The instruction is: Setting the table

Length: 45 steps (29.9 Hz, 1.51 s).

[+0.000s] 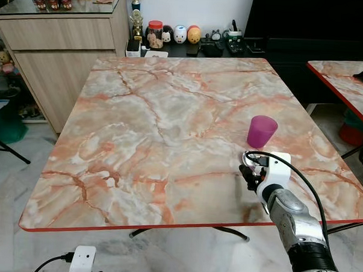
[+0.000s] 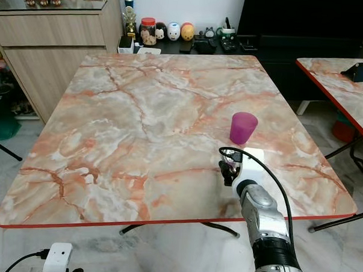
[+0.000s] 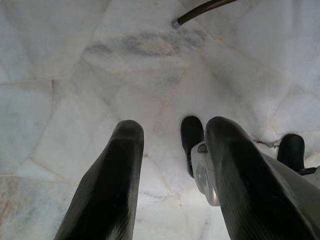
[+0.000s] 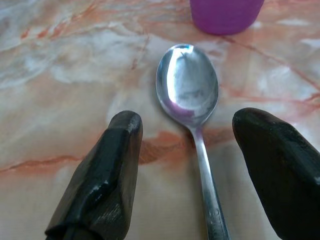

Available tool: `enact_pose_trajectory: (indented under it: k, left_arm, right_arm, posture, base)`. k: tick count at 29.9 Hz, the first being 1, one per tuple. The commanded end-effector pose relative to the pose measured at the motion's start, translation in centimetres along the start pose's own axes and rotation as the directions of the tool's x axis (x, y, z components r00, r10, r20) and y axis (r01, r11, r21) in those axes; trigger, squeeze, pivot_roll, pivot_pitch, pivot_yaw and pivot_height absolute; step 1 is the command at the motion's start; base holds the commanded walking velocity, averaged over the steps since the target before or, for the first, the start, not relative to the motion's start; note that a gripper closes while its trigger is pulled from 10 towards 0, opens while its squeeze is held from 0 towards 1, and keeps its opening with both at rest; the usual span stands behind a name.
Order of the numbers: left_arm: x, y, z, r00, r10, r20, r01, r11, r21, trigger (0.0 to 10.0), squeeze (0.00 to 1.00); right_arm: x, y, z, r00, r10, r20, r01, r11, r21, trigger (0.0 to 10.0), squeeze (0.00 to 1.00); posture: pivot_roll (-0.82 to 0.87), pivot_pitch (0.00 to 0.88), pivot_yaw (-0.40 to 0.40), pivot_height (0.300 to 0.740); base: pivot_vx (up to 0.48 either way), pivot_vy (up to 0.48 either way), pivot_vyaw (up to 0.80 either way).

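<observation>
A purple cup (image 1: 262,131) stands upright on the marble-patterned table (image 1: 158,111), toward its right side. My right gripper (image 1: 247,172) hovers low over the tabletop just in front of the cup. In the right wrist view a metal spoon (image 4: 187,85) lies flat on the table, bowl up and pointing at the cup (image 4: 226,15). The right gripper (image 4: 187,125) is open, its two black fingers standing either side of the spoon's neck without touching it. My left gripper (image 3: 172,135) hangs open over the pale floor, below the table's front edge.
A wooden cabinet (image 1: 59,46) stands at the back left. Jars and small figurines (image 1: 174,34) line a low dark shelf behind the table. A second marble table (image 1: 346,83) is close on the right. A black table leg (image 1: 9,148) crosses the floor at left.
</observation>
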<state>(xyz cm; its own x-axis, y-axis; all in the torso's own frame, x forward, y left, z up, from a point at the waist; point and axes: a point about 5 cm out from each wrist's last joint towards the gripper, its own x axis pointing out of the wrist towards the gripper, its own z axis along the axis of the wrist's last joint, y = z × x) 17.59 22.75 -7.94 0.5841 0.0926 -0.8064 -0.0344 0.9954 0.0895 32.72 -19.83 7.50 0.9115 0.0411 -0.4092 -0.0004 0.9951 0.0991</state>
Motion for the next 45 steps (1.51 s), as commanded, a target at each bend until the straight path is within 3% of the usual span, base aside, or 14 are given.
enact_pose_trajectory:
  k: [1, 32, 33, 34, 45]
  left_arm:
    - [-0.1, 0.0, -0.4, 1.000, -0.001, -0.018, 0.001, 1.000, -0.006, 10.0, 0.00]
    - [-0.1, 0.0, -0.4, 1.000, -0.004, -0.022, 0.004, 1.000, -0.007, 10.0, 0.00]
    - [0.0, 0.0, -0.4, 1.000, -0.004, -0.022, 0.004, 1.000, -0.008, 10.0, 0.00]
    - [0.0, 0.0, -0.4, 1.000, -0.005, -0.022, 0.005, 1.000, -0.010, 10.0, 0.00]
    - [-0.1, -0.1, -0.5, 1.000, -0.012, -0.026, 0.011, 1.000, -0.018, 10.0, 0.00]
  right_arm:
    - [0.1, 0.0, 0.4, 1.000, 0.001, 0.008, -0.001, 1.000, 0.006, 10.0, 0.00]
    - [0.4, 0.3, -2.0, 0.995, 0.021, -0.102, -0.022, 1.000, -0.006, 10.0, 0.00]
    - [0.4, 0.4, -2.1, 0.994, 0.024, -0.107, -0.025, 1.000, -0.008, 0.9, 0.00]
    - [0.4, 0.5, -2.2, 0.993, 0.028, -0.112, -0.029, 1.000, -0.009, 0.0, 0.00]
    - [0.4, 0.7, -2.3, 0.992, 0.038, -0.117, -0.040, 0.999, -0.017, 0.0, 0.00]
  posture:
    - [-0.02, 0.000, -0.011, 0.740]
    - [-0.02, 0.000, -0.007, 0.740]
    - [-0.02, 0.000, -0.007, 0.740]
    - [-0.02, 0.000, -0.007, 0.740]
    - [-0.02, 0.000, -0.009, 0.740]
  base:
    - [0.000, 0.000, 0.00]
    - [0.000, 0.000, 0.00]
    - [0.000, 0.000, 0.00]
    - [0.000, 0.000, 0.00]
    - [0.000, 0.000, 0.00]
